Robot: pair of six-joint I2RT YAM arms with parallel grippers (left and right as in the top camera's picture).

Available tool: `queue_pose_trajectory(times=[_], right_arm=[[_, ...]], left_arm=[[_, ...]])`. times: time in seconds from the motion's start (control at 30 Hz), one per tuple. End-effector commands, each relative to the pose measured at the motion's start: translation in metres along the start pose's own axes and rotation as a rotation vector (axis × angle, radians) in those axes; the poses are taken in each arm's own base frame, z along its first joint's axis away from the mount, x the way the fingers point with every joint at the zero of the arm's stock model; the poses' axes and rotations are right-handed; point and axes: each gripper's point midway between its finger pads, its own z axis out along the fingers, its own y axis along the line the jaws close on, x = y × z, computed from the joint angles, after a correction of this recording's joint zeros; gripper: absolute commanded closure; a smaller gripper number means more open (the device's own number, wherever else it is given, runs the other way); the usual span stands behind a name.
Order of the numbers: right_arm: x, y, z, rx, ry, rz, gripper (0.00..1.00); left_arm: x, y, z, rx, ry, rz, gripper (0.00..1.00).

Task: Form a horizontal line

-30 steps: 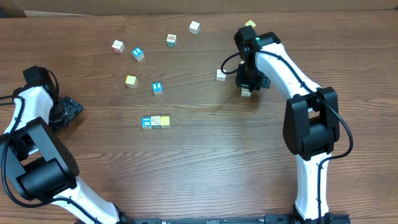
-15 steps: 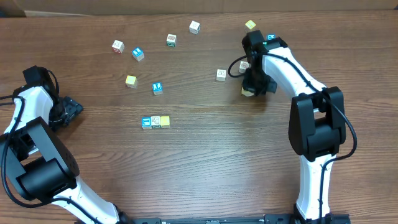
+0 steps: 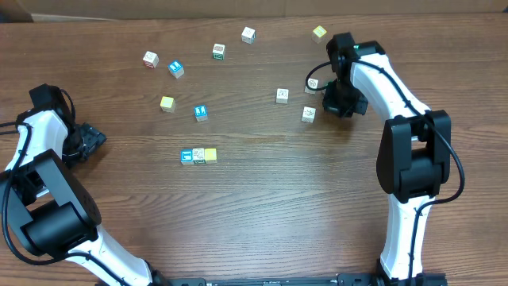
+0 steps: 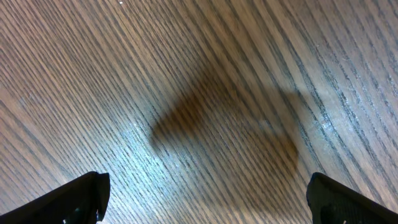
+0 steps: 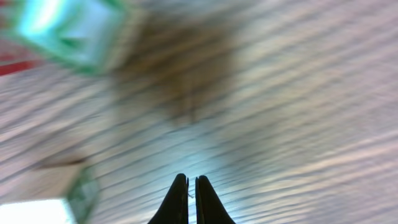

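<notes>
Right claw (image 5: 188, 198): clenched tip to tip, nothing between the fingers; low over bare wood.
Left claw (image 4: 208, 202): spread wide, empty.
Horizontal line (image 3: 198, 156): three cubes touching (blue, printed white, pale yellow), well apart from the right claw and nearer the left claw.
White cube (image 3: 309, 114): just beside the right claw, on the line's side.
Yellow cube (image 3: 319, 32): near the right claw, on its far side; probably the missing fourth piece.
Risk: shut fingers swinging low could knock the white cube. A careless placement could nudge the three cubes out of true.
Containers: none in view.
</notes>
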Motion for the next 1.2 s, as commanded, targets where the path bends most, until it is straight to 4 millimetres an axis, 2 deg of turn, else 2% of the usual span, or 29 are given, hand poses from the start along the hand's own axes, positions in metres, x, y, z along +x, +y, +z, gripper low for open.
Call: queue_pose_trajectory(times=[0.0, 0.17, 0.4, 0.57, 0.8, 1.17], right_arm=[[0.005, 0.031, -0.012, -0.144, 0.028, -0.088, 0.96], [0.013, 0.051, -0.016, -0.268, 0.075, -0.094, 0.96], [0.018, 0.06, -0.019, -0.324, 0.1, -0.095, 0.96], [0.019, 0.06, -0.018, -0.32, 0.103, -0.089, 0.96], [0.019, 0.05, -0.004, -0.262, 0.093, -0.081, 0.96], [0.014, 0.044, -0.001, -0.225, 0.068, -0.061, 0.96]], left_arm=[[0.0, 0.004, 0.003, -0.014, 0.002, -0.003, 0.0], [0.0, 0.004, 0.003, -0.014, 0.002, -0.003, 0.0], [0.0, 0.004, 0.003, -0.014, 0.002, -0.003, 0.0], [0.0, 0.004, 0.003, -0.014, 0.002, -0.003, 0.0], [0.0, 0.004, 0.003, -0.014, 0.002, -0.003, 0.0], [0.0, 0.004, 0.003, -0.014, 0.002, -0.003, 0.0]])
